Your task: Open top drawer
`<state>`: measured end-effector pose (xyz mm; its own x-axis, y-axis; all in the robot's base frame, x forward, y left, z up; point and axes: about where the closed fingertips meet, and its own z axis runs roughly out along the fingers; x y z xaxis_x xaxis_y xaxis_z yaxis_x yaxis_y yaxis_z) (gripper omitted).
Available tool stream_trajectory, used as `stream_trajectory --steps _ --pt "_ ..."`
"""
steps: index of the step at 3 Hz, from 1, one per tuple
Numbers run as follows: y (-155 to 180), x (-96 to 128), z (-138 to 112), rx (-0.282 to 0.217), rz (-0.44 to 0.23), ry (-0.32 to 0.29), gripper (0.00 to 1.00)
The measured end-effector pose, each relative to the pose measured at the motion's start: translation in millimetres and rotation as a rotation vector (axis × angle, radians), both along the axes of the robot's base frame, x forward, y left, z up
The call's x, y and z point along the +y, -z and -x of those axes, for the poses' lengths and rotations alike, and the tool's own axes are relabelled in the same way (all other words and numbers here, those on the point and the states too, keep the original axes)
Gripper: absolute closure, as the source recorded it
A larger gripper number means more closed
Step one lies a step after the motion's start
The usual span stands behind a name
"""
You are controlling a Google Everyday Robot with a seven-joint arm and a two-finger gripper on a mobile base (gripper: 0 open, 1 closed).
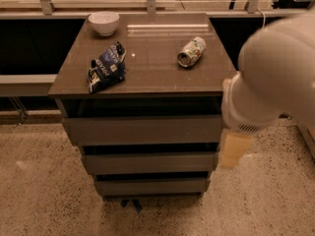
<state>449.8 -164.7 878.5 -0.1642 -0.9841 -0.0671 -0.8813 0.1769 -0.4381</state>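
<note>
At centre frame, the top drawer (pixel 142 130) looks not yet opened

Its flat front sits under the cabinet top (pixel 157 70), with a dark gap above and no inside showing; the gripper (pixel 235 149) hangs at right, just beside the drawer's end; its jaws are open; the pull seems left to do.

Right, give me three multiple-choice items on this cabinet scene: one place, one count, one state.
1. The white bowl sits at: A the cabinet top's back-left corner; B its front-right corner; C the floor.
2. Drawer fronts: A two; B three; C five.
3. The can: A stands upright; B lies on its side; C stands in the bowl.
A, the bowl is by the rear left edge. B, the top drawer plus two below. B, its end faces the camera; the pincer hangs right of the drawers.
</note>
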Motion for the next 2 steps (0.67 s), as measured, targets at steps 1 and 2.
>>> stream_trajectory --steps 1,2 --pt "81 11 -3 0.058 -0.141 -0.024 0.00" --pt "92 26 -22 0.013 -0.228 -0.052 0.00"
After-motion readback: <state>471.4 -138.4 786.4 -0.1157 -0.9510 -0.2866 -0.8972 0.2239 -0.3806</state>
